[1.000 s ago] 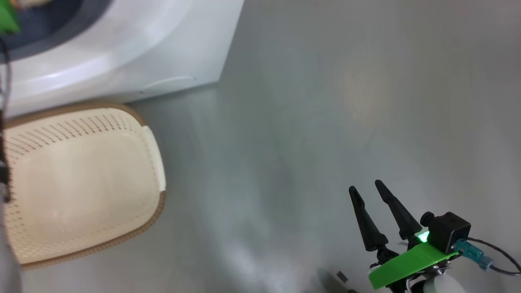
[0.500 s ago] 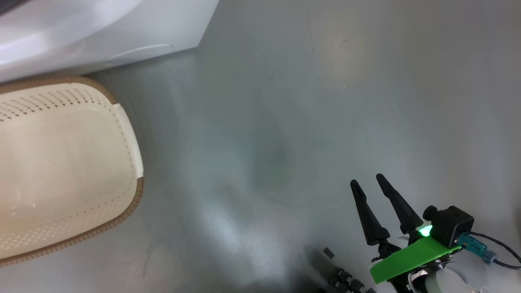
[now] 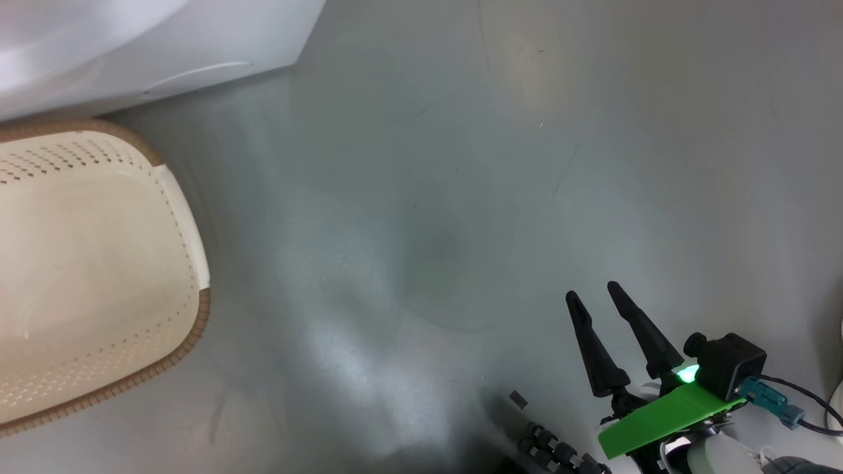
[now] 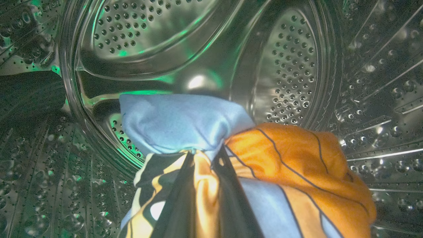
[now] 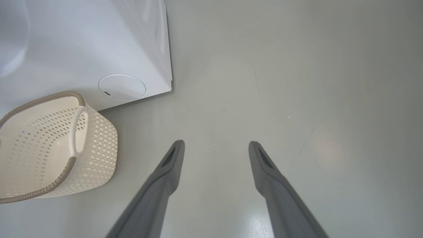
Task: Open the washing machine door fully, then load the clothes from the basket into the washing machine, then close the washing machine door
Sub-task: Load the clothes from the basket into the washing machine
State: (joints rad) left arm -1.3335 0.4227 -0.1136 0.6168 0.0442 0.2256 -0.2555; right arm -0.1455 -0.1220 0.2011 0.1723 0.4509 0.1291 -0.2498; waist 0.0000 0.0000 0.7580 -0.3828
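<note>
We see the head view swing: the basket (image 3: 201, 313) and the washing machine (image 3: 217, 33) now sit further left and higher in frame. More floor (image 3: 461, 197) opens up, and a dark ribbed part (image 3: 560, 454) comes in beside the right gripper (image 3: 591, 291).

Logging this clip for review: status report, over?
Left gripper shut on clothes, inside the washing machine drum. Right gripper open, hovering over the floor. Basket looks empty. No obstruction seen.
</note>
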